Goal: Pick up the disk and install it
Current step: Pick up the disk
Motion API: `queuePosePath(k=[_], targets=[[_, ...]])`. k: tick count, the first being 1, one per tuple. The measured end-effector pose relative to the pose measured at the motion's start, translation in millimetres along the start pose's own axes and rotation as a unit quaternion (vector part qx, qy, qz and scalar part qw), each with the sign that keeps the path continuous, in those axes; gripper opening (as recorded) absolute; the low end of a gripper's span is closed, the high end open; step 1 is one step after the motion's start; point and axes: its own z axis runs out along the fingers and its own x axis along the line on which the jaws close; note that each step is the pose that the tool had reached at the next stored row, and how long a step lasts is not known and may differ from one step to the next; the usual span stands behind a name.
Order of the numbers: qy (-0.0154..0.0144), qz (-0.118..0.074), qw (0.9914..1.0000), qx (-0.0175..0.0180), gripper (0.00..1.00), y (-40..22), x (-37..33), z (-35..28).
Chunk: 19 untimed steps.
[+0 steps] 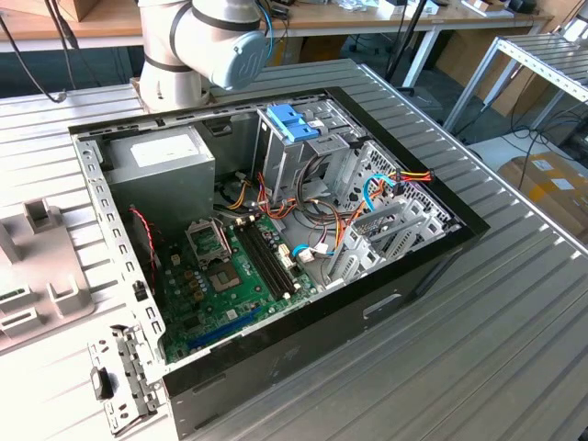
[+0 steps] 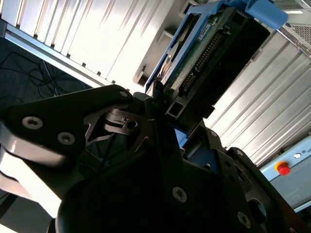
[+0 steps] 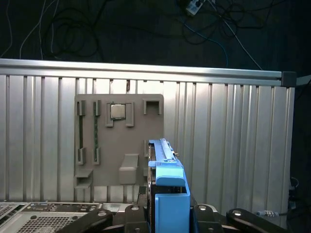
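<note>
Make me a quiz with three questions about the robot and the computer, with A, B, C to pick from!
1. Where is the disk?
A. On top of the power supply
B. Held in the end effector
C. On the grey tray

2. What colour are the disk's side rails?
A. Blue
B. Red
C. Yellow

3. How is the computer case?
A. Shut, with its side panel on
B. Standing upside down
C. Open, with its insides showing

Answers:
1 B: both wrist views show the disk gripped in the end effector.
2 A: the rails look blue in both wrist views.
3 C: in the exterior view the case lies open and the green motherboard is bare.
</note>
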Motion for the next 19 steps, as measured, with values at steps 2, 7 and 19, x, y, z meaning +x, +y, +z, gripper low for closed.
queuePosePath(k=[2, 7, 19], targets=[[0.0001, 0.000, 1.00000, 0.0000, 0.37, -2.4, 0.1, 0.1], [0.0003, 0.000, 1.00000, 0.0000, 0.37, -8.3, 0.2, 0.2], [0.0004, 0.000, 1.00000, 0.0000, 0.37, -24.8, 0.7, 0.8]])
